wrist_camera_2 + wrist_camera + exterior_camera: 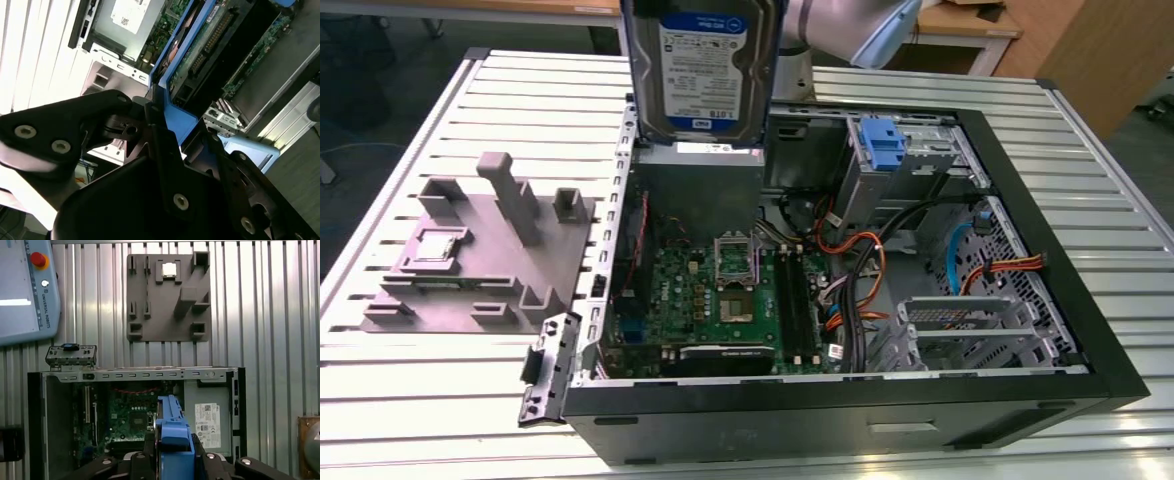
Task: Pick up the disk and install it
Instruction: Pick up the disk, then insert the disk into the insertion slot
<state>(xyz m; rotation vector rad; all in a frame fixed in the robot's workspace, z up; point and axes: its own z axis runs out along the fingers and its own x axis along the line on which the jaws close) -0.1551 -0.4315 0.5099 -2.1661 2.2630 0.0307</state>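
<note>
- Exterior view: the disk (pixel 700 70) is hanging upright over the open computer case (pixel 827 405), with its white-and-blue label facing the camera. The grey arm (pixel 847 30) is showing just behind it. A grey fixture plate (pixel 467 260) is lying on the slatted table (pixel 427 420), beside the case on the exterior view's left.
- Second wrist view: the claw (pixel 152 107) is holding the disk, drawn in narrow on its blue carrier rail (pixel 175 117). The black fingers (pixel 95 117) are closing against that rail. The disk's green circuit-board side (pixel 200 50) is running away from the claw towards the case interior.
- First wrist view: the disk (pixel 172 432) is sitting edge-on between the fingers. The motherboard (pixel 127 415) and the power-supply box (pixel 207 420) are lying below the claw, inside the case. The fixture plate and a teach pendant (pixel 22 290) are lying on the table, beyond the case from the claw.
</note>
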